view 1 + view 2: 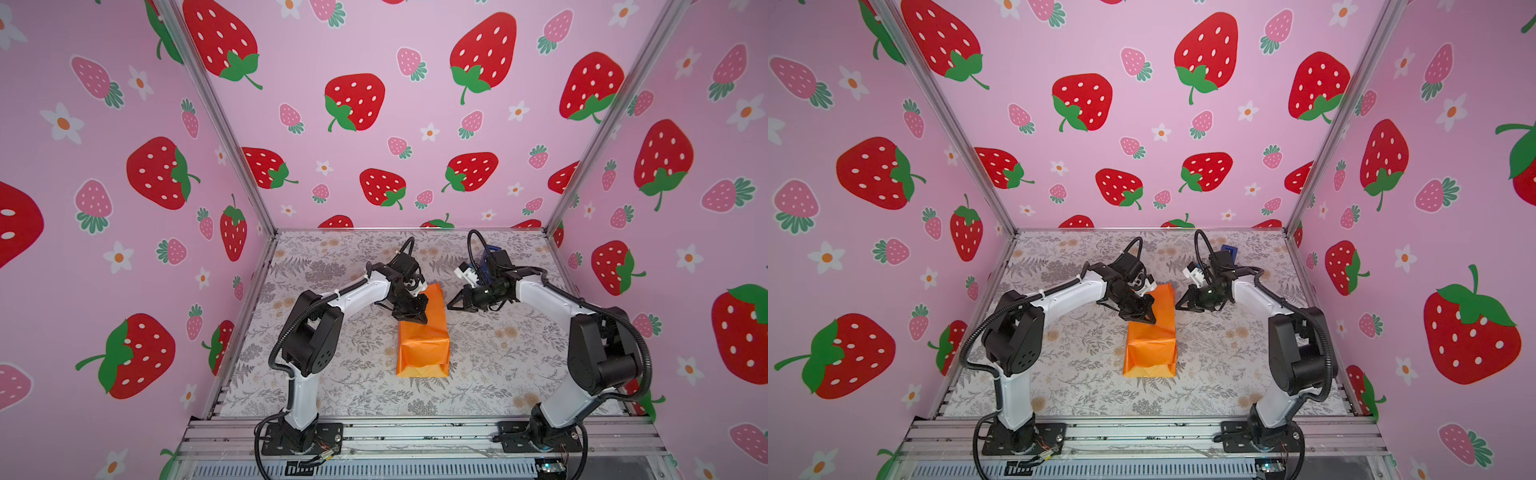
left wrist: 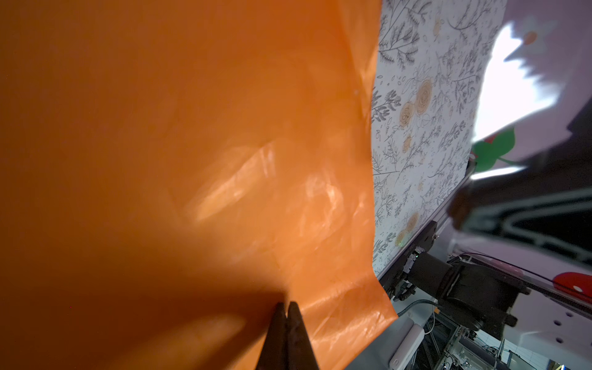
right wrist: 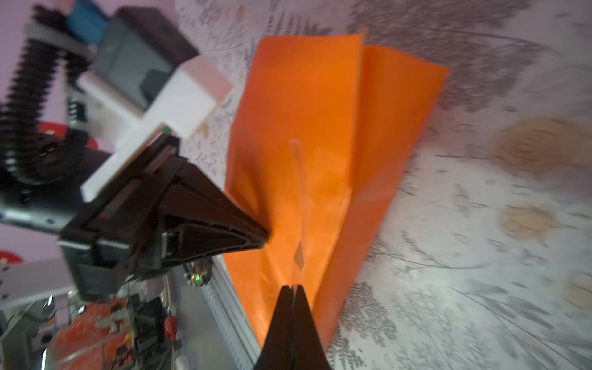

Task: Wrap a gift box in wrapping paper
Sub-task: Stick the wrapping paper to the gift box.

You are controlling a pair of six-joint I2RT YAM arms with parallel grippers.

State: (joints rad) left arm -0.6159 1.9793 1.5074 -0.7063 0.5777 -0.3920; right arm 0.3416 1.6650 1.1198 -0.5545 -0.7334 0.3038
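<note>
The orange wrapping paper [image 1: 424,345] [image 1: 1152,349] lies folded round a block in the middle of the table, and the gift box is hidden inside it. Its near end is folded flat; its far end stands up in loose flaps [image 3: 304,128]. My left gripper [image 1: 422,321] [image 1: 1152,322] [image 2: 286,304] is shut, its tips pressed against the paper [image 2: 192,128] on the far left of the package. My right gripper [image 1: 449,307] [image 1: 1177,308] [image 3: 293,286] is shut with nothing in it. It hovers just right of the far end, pointing at the paper.
A blue object [image 1: 1229,250] sits at the back of the floral table [image 1: 353,374], partly hidden behind the right wrist. Strawberry-print walls close in three sides. A metal rail [image 1: 415,432] with both arm bases runs along the front edge.
</note>
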